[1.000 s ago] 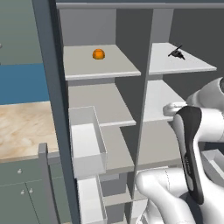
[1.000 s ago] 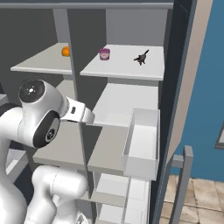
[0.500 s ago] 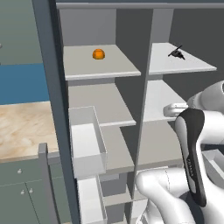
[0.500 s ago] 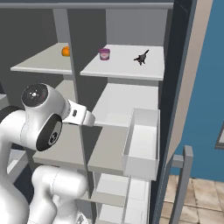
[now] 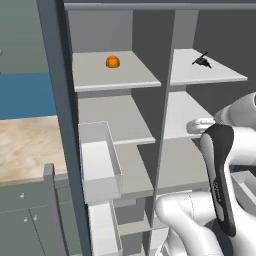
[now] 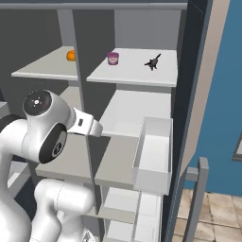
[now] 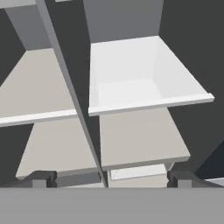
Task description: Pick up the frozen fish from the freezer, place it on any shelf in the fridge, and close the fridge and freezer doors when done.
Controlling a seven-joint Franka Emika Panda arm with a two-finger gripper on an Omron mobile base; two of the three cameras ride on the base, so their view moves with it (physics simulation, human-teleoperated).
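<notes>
- Claw (image 7: 107,178): released. In the hand view the two dark fingertips (image 7: 40,178) stand wide apart at the lower edge, with nothing between them and nothing touched.
- The claw faces the open cabinet: the vertical divider (image 7: 70,92) runs up between the tips, a white shelf (image 7: 131,83) lies ahead right of it, and grey shelves lie on both sides.
- Frozen fish (image 6: 153,62): small dark item lying on the top shelf (image 6: 137,73) of the right compartment, well above the arm.
- Pink cup (image 6: 113,58): same shelf, left of the fish, apart from it.
- Orange item (image 5: 112,61): top shelf of the left compartment.
- White door bin (image 6: 153,153): hangs on the open right door.
</notes>
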